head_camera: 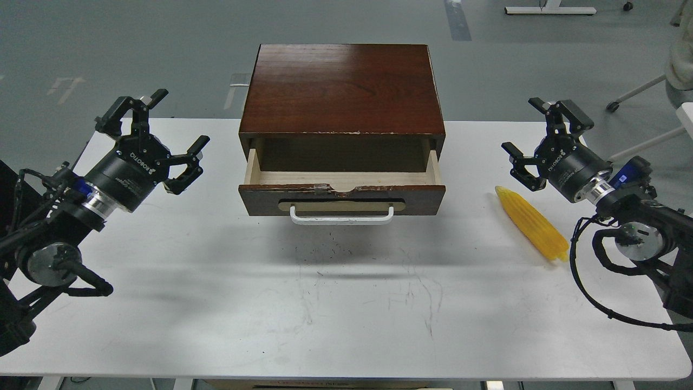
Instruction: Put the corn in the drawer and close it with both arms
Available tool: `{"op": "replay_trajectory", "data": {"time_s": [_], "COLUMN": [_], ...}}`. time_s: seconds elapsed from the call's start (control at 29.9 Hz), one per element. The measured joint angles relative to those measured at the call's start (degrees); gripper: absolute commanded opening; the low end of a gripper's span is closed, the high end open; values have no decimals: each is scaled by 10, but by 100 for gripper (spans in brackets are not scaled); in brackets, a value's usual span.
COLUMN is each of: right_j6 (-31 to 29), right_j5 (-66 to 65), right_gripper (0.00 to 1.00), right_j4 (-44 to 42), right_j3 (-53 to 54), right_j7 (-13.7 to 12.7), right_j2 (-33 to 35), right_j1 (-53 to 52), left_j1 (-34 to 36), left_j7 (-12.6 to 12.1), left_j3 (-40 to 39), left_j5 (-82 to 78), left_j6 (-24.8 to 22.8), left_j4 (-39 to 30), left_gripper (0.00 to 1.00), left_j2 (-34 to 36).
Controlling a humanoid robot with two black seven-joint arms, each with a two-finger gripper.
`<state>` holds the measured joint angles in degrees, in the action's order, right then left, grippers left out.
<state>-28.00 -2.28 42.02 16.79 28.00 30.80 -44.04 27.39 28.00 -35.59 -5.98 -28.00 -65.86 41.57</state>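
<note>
The yellow corn (532, 222) lies on the white table at the right, its narrow tip pointing up-left. The dark brown drawer (342, 198) with its white bar handle (341, 216) stands pulled partly out of the wooden cabinet (342, 89) at the table's middle back; its pale inside shows nothing in it. My right gripper (523, 125) hovers open just above and behind the corn, apart from it. Left of the cabinet, my left gripper (178, 116) is held open above the table, holding nothing.
The white table (325, 303) stretches wide in front of the cabinet, marked with scuffs. Cables loop from my right arm (633, 238) near the table's right edge. Grey floor and chair legs (639, 92) lie beyond the table's far edge.
</note>
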Motion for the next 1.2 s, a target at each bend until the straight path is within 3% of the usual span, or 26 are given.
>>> {"op": "replay_trajectory", "data": {"time_s": [1.2], "right_j6": [0], "right_j5": [-1], "right_gripper": [100], "right_j4": [5], "right_j3": [-4], "right_j7": [0], "right_j2": [17], "right_j1": [-11], "left_j1": [0], "left_j7": [0], "left_j3": [1], "left_j5": [-2], "left_j6": [0], "left_j4": [1], "left_gripper": [100], "left_j2": [20]}}
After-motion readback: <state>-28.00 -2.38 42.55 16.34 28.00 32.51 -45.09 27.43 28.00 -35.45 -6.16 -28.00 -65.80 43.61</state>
